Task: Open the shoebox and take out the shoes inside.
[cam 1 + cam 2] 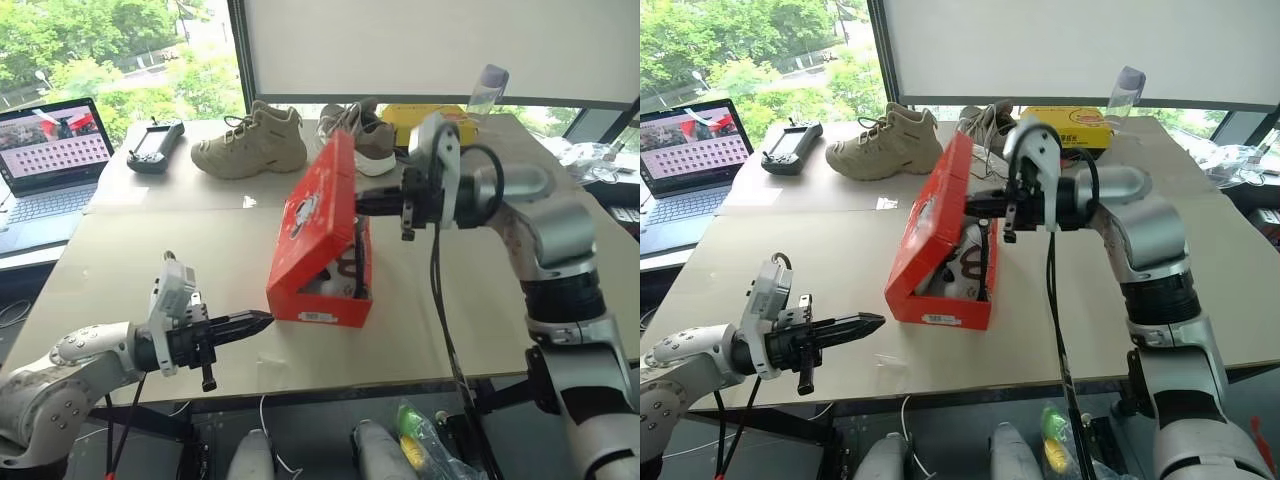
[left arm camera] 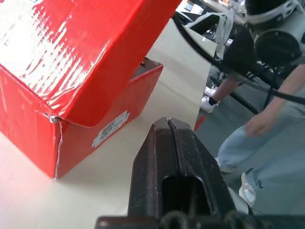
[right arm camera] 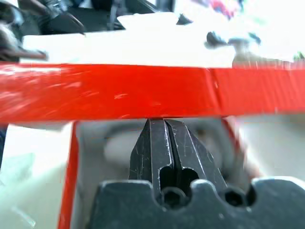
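Shoebox [image 1: 318, 262] sits near the middle of the surface [image 1: 200, 250], lid raised steeply and leaning toward the left; white paw prints and a cartoon face show on the lid's outer side. Shoes [image 1: 962, 270] lie inside the open box, white with dark straps, partly hidden by the lid and box wall.

Right gripper [image 1: 362, 203] is at the lid's upper free edge, fingers pressed together, tips against the underside of the red rim. The right wrist view confirms this: shut fingers [image 3: 164, 143] meet the red lid edge directly, with the pale interior of the box blurred beneath. Head views alone leave the contact less clear.

Left gripper [image 1: 262, 321] hangs over the near-left part of the surface, fingers pressed together, pointing at the box's near corner but apart from it, holding nothing. Left wrist view adds a white label on the box's near wall and a person in light jeans standing beyond the surface edge.

Far side of surface: tan boot [image 1: 250, 143], grey sneaker [image 1: 365, 135], yellow box [image 1: 430, 118], handheld controller [image 1: 155, 143]. Laptop [image 1: 50, 165] at far left.
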You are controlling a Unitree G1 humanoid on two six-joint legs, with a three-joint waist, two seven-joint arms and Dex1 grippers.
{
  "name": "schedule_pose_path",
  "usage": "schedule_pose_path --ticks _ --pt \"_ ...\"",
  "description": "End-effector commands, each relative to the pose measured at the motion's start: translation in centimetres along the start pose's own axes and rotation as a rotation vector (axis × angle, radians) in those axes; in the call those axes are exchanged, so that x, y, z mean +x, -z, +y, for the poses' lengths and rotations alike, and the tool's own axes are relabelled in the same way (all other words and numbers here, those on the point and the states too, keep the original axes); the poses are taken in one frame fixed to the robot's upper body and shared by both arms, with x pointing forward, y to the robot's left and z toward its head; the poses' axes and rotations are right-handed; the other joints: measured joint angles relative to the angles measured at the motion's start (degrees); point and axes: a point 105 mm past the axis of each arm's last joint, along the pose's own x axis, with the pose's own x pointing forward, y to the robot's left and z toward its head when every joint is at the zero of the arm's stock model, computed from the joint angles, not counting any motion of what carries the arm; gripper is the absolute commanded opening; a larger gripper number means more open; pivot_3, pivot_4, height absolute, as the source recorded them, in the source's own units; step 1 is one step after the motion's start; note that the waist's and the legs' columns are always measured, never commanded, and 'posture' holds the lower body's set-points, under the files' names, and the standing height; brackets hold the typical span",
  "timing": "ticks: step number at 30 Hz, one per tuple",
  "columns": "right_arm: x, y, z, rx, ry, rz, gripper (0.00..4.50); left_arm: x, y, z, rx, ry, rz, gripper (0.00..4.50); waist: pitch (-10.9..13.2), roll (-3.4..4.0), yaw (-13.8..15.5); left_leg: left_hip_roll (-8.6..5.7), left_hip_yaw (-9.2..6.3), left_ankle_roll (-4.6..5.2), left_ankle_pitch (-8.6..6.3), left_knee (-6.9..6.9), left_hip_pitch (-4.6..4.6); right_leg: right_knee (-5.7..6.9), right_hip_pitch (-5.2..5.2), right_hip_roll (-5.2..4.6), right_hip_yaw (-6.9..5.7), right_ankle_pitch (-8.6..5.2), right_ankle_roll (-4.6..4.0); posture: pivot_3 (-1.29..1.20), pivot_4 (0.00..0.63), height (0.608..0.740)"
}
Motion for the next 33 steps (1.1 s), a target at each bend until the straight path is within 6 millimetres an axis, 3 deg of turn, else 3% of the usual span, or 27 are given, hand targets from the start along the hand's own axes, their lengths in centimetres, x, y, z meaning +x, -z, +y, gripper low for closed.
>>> schedule_pose_path --ticks 1,3,5,11,20,26,33 --pt "4.4 -4.4 -1.2 -0.059 0.067 -0.144 0.00 0.2 -1.3 -0.3 0.038 0.009 -0.038 0.02 0.02 -0.01 -0.56 0.00 0.00 0.00 0.00 -0.01 -0.02 0.02 -0.02 0.00 0.00 0.00 0.00 0.00 0.150 0.712" --pt "5.8 -6.7 -2.4 -0.018 0.123 -0.238 0.00 0.3 -1.5 -0.3 0.035 0.011 -0.044 0.02 0.08 -0.03 -0.91 0.00 0.00 0.00 0.00 0.00 -0.08 0.12 -0.12 0.02 0.03 0.02 -0.01 0.00 0.150 0.712" --pt "7.4 -7.1 -2.6 0.017 0.137 -0.257 0.00 0.5 -1.3 -0.7 0.037 0.020 -0.036 0.02 0.09 -0.05 -0.74 0.01 -0.07 0.01 0.01 0.01 -0.30 0.22 -0.32 0.06 0.00 0.19 0.25 0.00 0.150 0.712" --pt "9.5 -3.3 -1.8 0.043 0.132 -0.158 0.00 0.5 -1.1 -1.7 0.034 0.025 -0.038 0.02 0.02 -0.23 0.37 0.02 -0.15 -0.10 -0.06 0.00 -0.65 0.20 -0.56 0.03 -0.14 0.17 0.21 0.00 0.150 0.712" --pt "6.3 -0.7 -3.7 0.092 0.226 -0.082 0.00 -0.3 -2.1 -1.4 0.085 -0.021 -0.040 0.02 0.06 -0.22 0.67 0.08 -0.14 -0.10 -0.05 0.03 -0.64 0.29 -0.67 0.13 -0.10 0.06 0.05 0.00 0.150 0.712" --pt "2.9 0.7 -3.6 0.089 0.257 -0.001 0.00 -6.1 -4.9 2.6 0.175 -0.274 -0.036 0.02 0.07 -0.21 0.52 0.11 -0.14 -0.10 -0.05 -0.05 -0.65 0.29 -0.75 0.17 -0.10 -0.08 -0.16 0.00 0.150 0.712" --pt "1.4 1.9 -2.6 0.129 0.264 0.046 0.00 -10.5 -7.3 4.0 0.257 -0.410 -0.020 0.02 0.09 -0.22 0.27 0.11 -0.11 -0.10 -0.05 -0.06 -0.65 0.29 -0.80 0.17 -0.06 -0.12 -0.23 0.00 0.150 0.712"
